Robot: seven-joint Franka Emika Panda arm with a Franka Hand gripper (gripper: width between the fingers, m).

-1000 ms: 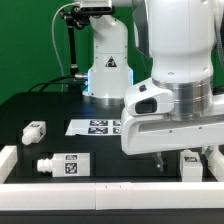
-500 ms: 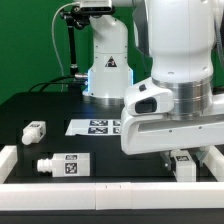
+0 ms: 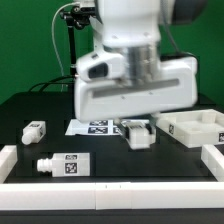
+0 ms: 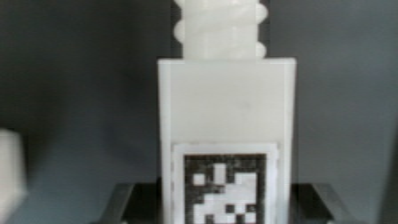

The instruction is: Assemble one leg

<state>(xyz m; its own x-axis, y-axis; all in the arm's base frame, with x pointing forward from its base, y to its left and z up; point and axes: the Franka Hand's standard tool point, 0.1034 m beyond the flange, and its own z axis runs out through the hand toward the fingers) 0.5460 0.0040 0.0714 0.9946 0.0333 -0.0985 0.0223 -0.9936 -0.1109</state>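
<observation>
My gripper [image 3: 137, 124] is shut on a white block-shaped leg [image 3: 138, 135] and holds it low over the black table, to the exterior view's left of the tray-like panel. In the wrist view the leg [image 4: 226, 110] stands between the dark fingers [image 4: 139, 202], its black-and-white tag facing the camera and its threaded end pointing away from the gripper [image 4: 226, 206]. Three more legs lie loose: a small one [image 3: 34, 129] at the left, a longer one with a tag [image 3: 62, 165] at the front left, and one mostly hidden behind the held leg.
A wide white tray-like panel [image 3: 196, 129] with raised edges lies at the right. The marker board [image 3: 93, 127] lies flat at mid table. A white border rail [image 3: 110, 197] runs along the front, with upright ends at left [image 3: 8, 157] and right [image 3: 213, 159].
The arm has swung to the exterior view's left and back from the front right corner, carrying the leg with it. The tray-like panel it hid now shows.
</observation>
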